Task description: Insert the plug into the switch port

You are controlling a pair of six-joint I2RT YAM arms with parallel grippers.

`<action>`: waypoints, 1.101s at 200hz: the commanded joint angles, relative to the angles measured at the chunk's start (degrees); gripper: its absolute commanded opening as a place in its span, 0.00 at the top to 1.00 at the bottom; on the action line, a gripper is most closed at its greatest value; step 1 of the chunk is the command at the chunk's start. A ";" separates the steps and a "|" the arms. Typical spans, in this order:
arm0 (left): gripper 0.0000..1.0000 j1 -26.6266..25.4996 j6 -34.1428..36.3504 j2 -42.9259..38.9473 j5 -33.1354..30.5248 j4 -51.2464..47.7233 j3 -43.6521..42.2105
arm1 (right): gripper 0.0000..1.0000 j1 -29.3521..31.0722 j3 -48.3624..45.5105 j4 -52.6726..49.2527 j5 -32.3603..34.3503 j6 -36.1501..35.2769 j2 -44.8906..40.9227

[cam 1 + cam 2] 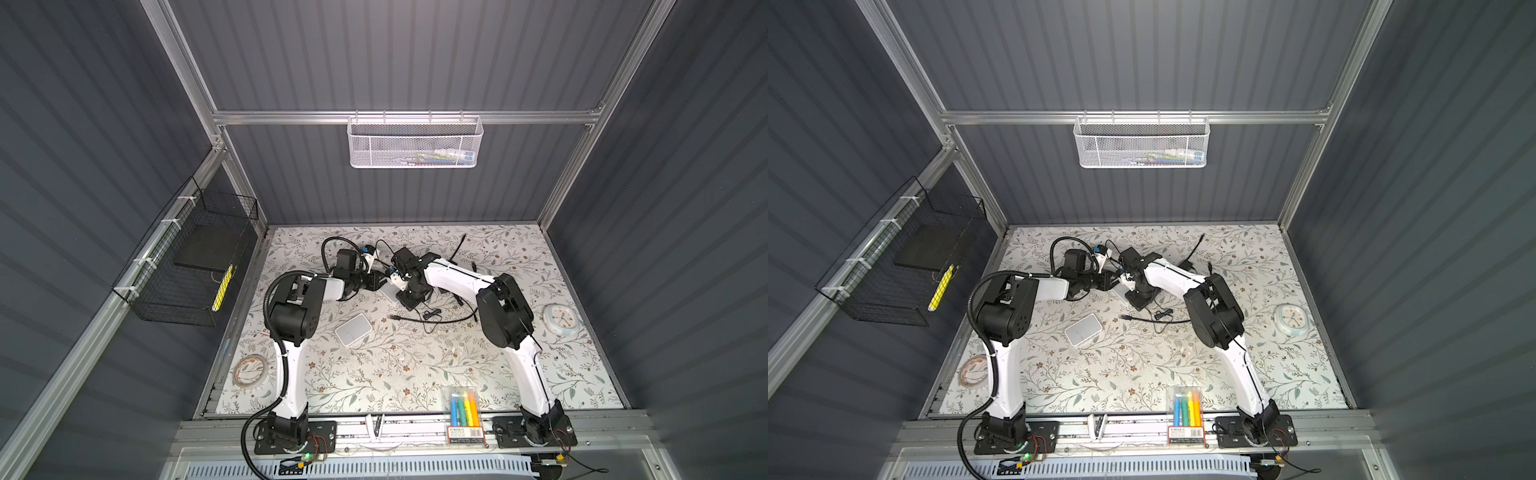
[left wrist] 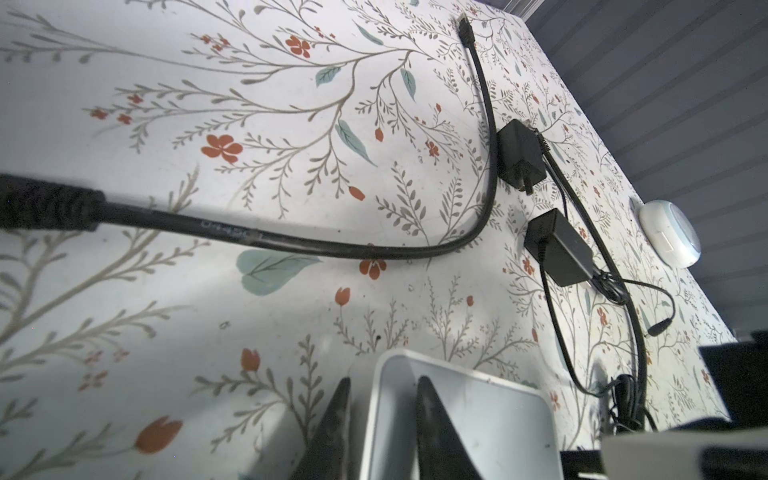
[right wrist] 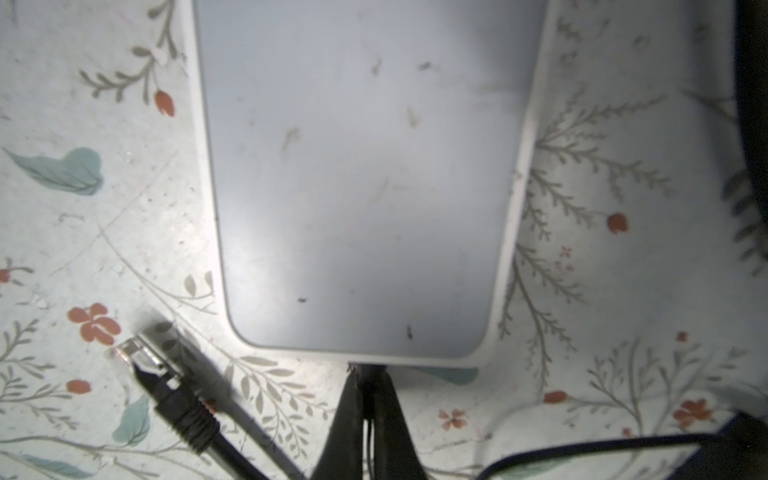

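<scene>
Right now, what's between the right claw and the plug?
In the right wrist view, nothing separates the right claw from the plug; the claw holds it between its fingertips.

Left arm (image 1: 1005,309) and right arm (image 1: 1214,311) meet over switch (image 1: 1120,293).

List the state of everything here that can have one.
switch: flat on the table, top up.
plug: held in the right gripper, at the switch's edge.
left gripper: jaws parted astride the switch's edge; grip unclear.
right gripper: shut on the plug, tip at the switch's edge.
spare switch: lying free, untouched.
clock: face up.
</scene>
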 commanded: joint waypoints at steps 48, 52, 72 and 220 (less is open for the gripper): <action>0.74 -9.15 -2.52 5.56 14.44 -15.40 -5.81 | 1.00 0.31 8.87 25.59 -1.39 0.52 3.44; 0.74 -9.16 -2.51 5.55 14.48 -15.33 -5.77 | 1.00 0.35 9.06 25.58 -1.48 0.61 3.53; 0.74 -9.16 -2.56 5.50 14.63 -15.18 -5.96 | 1.00 0.31 9.72 25.58 -1.63 0.74 4.08; 0.68 0.58 -8.99 0.07 -2.14 -18.99 -7.40 | 0.76 -1.01 -10.68 28.26 -0.63 -0.19 -7.06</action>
